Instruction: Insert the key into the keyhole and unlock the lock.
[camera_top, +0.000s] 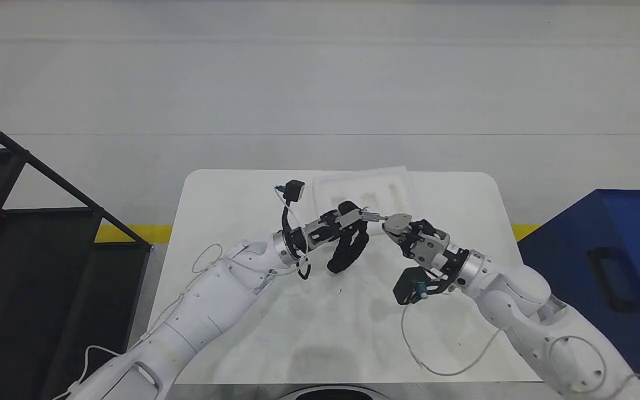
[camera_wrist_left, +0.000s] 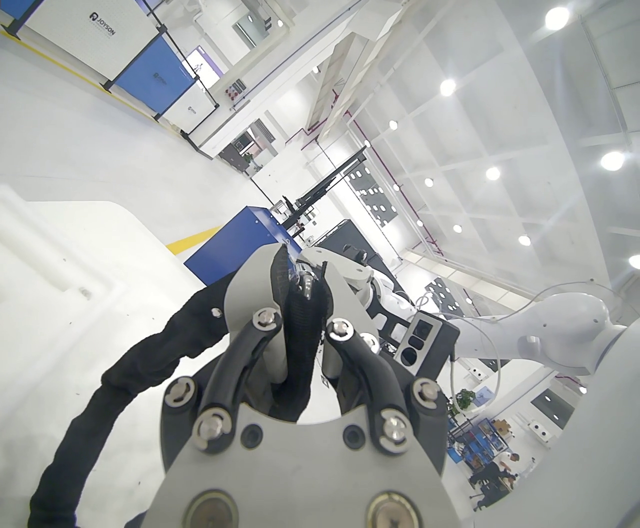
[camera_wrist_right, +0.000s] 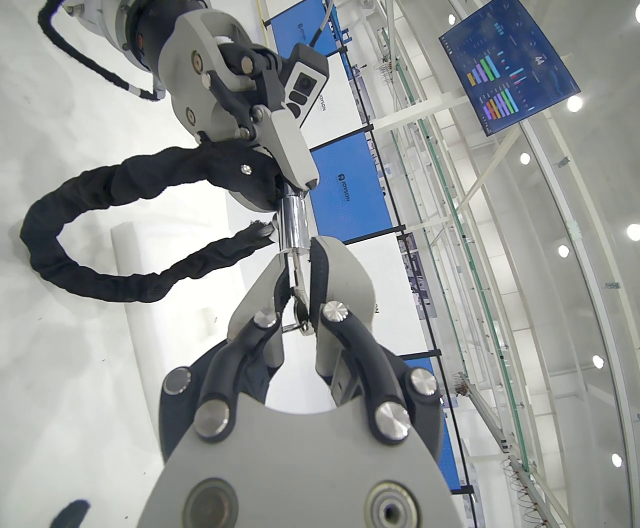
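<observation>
Cable lock (camera_wrist_right: 292, 222), held clear above the white bench (camera_top: 225, 215), sits between the two arms at the middle of the top view. Its short chrome cylinder is clamped at one end by the left end effector (camera_wrist_left: 300, 280), whose fingers are closed narrow on the black fabric sleeve where the sleeve joins the cylinder. The sleeved cable (camera_wrist_right: 75, 235) swings out from that grip in a wide loop and comes back, its other end meeting the side of the cylinder; whether that end is latched cannot be told.

The right end effector (camera_wrist_right: 297, 280) faces the cylinder's free end from just beside it. Its fingers are pinched narrow on the head of the key (camera_wrist_right: 299, 302), a small ring showing at the key's back. The key's blade runs straight from between the fingers to the cylinder's end face and appears to enter the keyhole there.

In the left wrist view the right arm's wrist camera shows just beyond the gripped sleeve.

A white moulded foam tray (camera_top: 365, 185) lies on the bench's far side, behind the two end effectors. A blue cabinet (camera_top: 600, 260) stands off the bench's right side, and a black frame (camera_top: 50, 195) off its left.
</observation>
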